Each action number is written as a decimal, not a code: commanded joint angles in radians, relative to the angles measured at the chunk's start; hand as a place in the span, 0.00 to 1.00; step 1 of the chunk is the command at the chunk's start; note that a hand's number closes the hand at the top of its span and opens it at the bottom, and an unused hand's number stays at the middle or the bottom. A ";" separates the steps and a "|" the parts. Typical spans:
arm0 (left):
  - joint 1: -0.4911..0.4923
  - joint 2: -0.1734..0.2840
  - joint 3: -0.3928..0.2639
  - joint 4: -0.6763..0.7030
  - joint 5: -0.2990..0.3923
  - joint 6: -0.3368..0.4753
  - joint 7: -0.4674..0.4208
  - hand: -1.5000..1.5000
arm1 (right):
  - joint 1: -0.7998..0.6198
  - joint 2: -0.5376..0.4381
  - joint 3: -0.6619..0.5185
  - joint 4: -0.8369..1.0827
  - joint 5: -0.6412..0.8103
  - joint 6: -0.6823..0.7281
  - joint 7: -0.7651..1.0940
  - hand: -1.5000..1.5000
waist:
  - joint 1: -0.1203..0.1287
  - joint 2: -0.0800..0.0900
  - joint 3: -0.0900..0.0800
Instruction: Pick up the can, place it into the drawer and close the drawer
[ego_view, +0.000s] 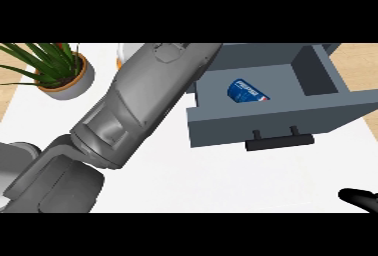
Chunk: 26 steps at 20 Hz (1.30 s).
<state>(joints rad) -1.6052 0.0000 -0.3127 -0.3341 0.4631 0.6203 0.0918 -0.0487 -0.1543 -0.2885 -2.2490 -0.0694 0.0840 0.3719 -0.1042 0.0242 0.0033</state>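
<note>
The can (247, 92) lies tipped on its side inside the open drawer (325, 75). It is blue with white marks. So the can is already put away, and I think closing the drawer is the job left.

The left arm (140, 100) reaches far up across the counter (221, 180). Its hand is hidden past the end of the arm, so I cannot tell if it is spread or curled. The can sits just to the right of where that arm ends.

Only a bit of the right hand (362, 199) shows, low at the edge. It holds nothing, but I cannot tell how its fingers are.

What could go wrong? The arm lies over the drawer's left corner. If the drawer gets pushed now, it might bump the arm. The black handle (279, 140) is far from both hands.

A plant pot (70, 80) stands to the left of the arm. Something orange peeks out behind the arm, too hidden to name.
</note>
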 joint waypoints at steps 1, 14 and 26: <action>0.013 0.000 0.001 0.023 0.027 0.007 -0.063 0.00 | -0.019 -0.031 0.028 -0.002 0.062 0.015 -0.012 0.00 | -0.004 0.008 0.000; -0.030 0.000 0.040 0.025 0.144 0.037 -0.079 0.00 | -0.143 -0.159 0.171 0.170 0.401 0.045 -0.183 0.00 | 0.021 0.011 -0.001; -0.071 0.006 0.025 0.074 0.117 0.027 -0.071 0.00 | -0.311 -0.149 0.370 0.552 0.779 -0.082 -0.288 0.00 | 0.091 -0.007 -0.002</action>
<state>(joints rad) -1.6485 0.0013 -0.2933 -0.2878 0.5936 0.6466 -0.0004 -0.3106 -0.3092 0.0455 -1.8214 0.6251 0.0368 0.1132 -0.0294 0.0217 0.0016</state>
